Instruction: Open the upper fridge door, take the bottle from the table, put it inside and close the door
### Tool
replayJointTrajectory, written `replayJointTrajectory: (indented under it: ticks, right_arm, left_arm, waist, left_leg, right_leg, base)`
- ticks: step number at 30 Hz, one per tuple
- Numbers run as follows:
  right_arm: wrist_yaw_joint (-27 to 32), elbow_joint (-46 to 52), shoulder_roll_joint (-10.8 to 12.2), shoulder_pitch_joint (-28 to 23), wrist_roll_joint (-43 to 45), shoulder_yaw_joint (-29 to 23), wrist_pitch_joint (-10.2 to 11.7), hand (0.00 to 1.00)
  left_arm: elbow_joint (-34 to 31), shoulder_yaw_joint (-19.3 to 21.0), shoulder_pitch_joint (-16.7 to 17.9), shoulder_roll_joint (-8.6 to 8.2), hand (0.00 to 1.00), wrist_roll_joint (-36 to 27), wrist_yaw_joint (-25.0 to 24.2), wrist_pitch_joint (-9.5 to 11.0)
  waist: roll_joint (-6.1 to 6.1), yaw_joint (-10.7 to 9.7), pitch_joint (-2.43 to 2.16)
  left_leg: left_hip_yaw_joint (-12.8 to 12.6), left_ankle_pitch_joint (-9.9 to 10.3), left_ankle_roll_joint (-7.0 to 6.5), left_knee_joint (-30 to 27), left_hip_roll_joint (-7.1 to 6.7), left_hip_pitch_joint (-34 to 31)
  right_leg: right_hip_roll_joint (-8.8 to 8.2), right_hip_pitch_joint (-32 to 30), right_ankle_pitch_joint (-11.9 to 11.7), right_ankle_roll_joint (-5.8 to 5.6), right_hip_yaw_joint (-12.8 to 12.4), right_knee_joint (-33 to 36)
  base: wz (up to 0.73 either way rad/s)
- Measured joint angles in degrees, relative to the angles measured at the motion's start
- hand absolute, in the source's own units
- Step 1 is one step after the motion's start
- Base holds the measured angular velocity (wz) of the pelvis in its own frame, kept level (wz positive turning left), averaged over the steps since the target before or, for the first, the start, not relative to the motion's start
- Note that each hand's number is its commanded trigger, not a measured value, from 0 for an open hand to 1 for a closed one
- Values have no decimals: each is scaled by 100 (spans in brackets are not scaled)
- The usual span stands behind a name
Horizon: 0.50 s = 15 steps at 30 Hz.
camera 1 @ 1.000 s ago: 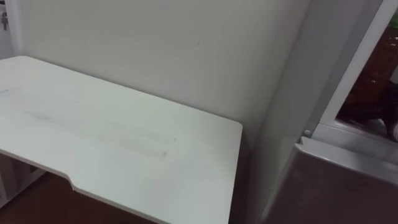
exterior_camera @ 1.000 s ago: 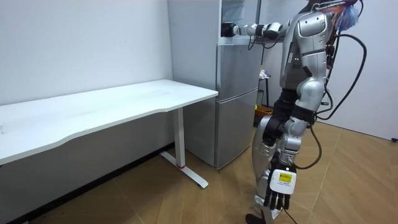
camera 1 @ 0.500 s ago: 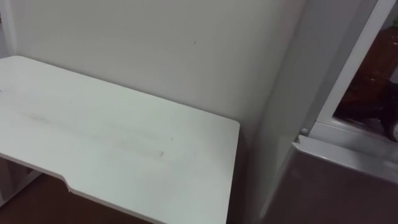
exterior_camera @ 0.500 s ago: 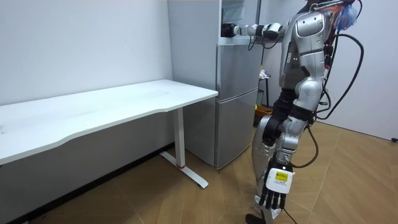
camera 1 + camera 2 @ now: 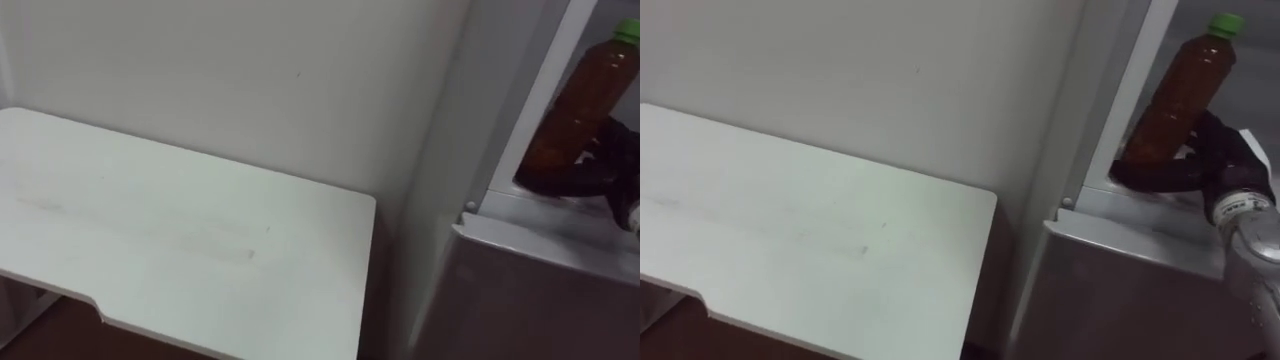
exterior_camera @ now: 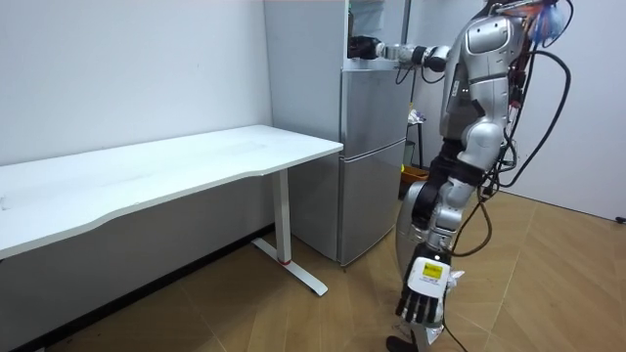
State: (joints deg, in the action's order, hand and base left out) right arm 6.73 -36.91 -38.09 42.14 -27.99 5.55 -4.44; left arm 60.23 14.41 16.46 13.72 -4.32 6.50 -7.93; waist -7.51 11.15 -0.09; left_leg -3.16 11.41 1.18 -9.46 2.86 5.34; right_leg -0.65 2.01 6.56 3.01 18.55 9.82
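Bottle (image 5: 1185, 95) more fully in view, in right hand (image 5: 1218, 158)

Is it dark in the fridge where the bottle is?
Right eye view: no, the bottle is well lit, though the right hand curled round its base looks almost black. Room view: the fridge door shines softly; the left hand hangs open.

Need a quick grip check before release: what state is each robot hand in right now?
Left robot hand: open, hanging low, holding nothing.
Right robot hand: closed around the bottle.
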Motion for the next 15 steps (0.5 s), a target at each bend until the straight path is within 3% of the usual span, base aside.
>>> replayJointTrajectory:
  ticks: [5,11,15]
  right_arm:
    - [-48,255,1,-119,128,-7,5,0]
    - [31,1081,0,-730,394,-239,-1,0]
    - [89,1348,0,-965,411,-248,-1,0]
  left_arm:
    - [-2,-8,-128,1,0,-14,157,39]
    - [2,-55,-14,5,0,-136,187,83]
    - [-2,-130,85,-5,0,-133,190,87]
  waist:
    - [24,-153,-25]
    - [-38,-309,-68]
    - [-60,-388,-58]
  left_leg:
    - [-5,0,1,4,3,-8]
    - [-14,0,1,15,2,5]
    - [-62,3,-1,20,6,24]
  right_leg:
    - [-8,-4,1,-1,-16,0]
    - [-2,-10,5,-7,-44,-9]
    - [0,-11,6,-9,-83,-7]
  base:
    - [0]
    - [0]
    - [-5]
